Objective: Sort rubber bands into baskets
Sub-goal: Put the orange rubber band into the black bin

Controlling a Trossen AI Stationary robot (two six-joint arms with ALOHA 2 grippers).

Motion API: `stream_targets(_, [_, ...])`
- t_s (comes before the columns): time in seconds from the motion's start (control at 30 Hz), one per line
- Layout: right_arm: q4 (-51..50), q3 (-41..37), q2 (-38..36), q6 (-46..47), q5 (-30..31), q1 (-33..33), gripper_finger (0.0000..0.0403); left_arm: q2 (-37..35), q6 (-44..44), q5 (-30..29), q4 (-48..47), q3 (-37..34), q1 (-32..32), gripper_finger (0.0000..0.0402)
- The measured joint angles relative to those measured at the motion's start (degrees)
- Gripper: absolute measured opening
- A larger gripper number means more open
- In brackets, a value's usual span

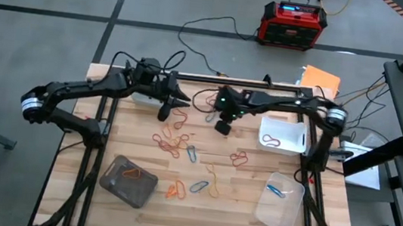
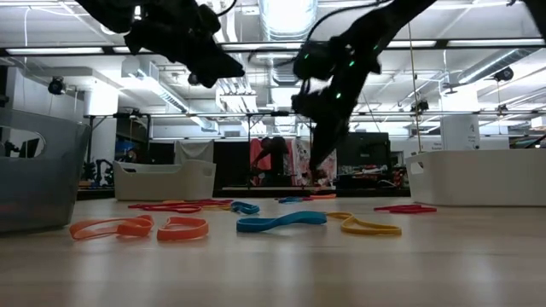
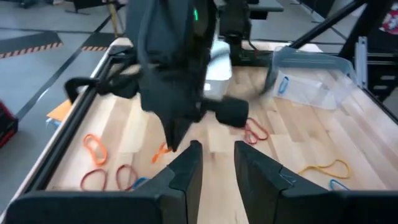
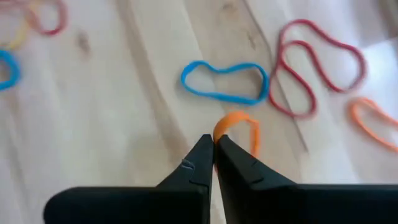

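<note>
Closest to your right wrist camera, the right gripper [image 4: 213, 144] has its fingers pressed together, their tips pinching the near end of an orange rubber band [image 4: 238, 129] that is held above the bench [image 4: 124, 112], just beside a blue rubber band [image 4: 224, 81] and a red rubber band [image 4: 314, 65]. From above you see that gripper near the bench's rear edge, around its middle. Your left gripper [image 3: 217, 158] hangs beside it, also near the rear edge, fingers a narrow gap apart and holding nothing. The remaining bands are scattered over the bench's middle, among the four baskets [image 1: 128, 181].
</note>
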Motion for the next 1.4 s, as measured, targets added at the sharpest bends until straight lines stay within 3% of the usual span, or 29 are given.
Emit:
stream_targets(0.13, [4.1, -6.9, -8.7, -0.8, -5.2, 2.2, 0.0009, 0.0, 2.3, 0.0, 1.6, 0.0, -2.9, 0.0077])
stream_targets(0.23, [14.3, -13.9, -15.2, -0.3, -9.5, 4.6, 0.0009, 0.0, 4.3, 0.0, 1.7, 0.0, -5.5, 0.0077])
stream_targets(0.43, [33.5, -24.7, -23.7, 2.1, -9.8, 9.2, 0.0009, 0.1, 7.4, 0.3, 2.7, 0.0, -11.3, 0.0077])
stream_targets(0.53, [38.0, -27.2, -25.4, 2.1, -9.8, 11.0, 0.0009, 0.7, 7.3, 0.4, 5.7, 0.0, -14.0, 0.0077])
stream_targets(0.73, [38.8, -27.6, -24.6, 0.0, -11.0, 14.5, 0.0009, 2.7, 3.4, -0.4, 10.8, 0.0, -17.2, 0.0077])
stream_targets(0.93, [36.0, -27.6, -23.3, -2.3, -13.2, 17.6, 0.0009, 3.7, 1.0, -7.8, 11.3, -0.1, -19.5, 0.0077])
stream_targets(1.13, [35.7, -27.9, -23.0, -5.1, -17.1, 19.3, 0.0009, 4.3, 0.9, -8.2, 15.0, -1.2, -22.2, 0.0077])
stream_targets(1.4, [36.9, -29.2, -23.1, -8.0, -20.3, 19.4, 0.0009, 4.3, -4.0, -9.2, 33.1, -9.4, -23.6, 0.0077])
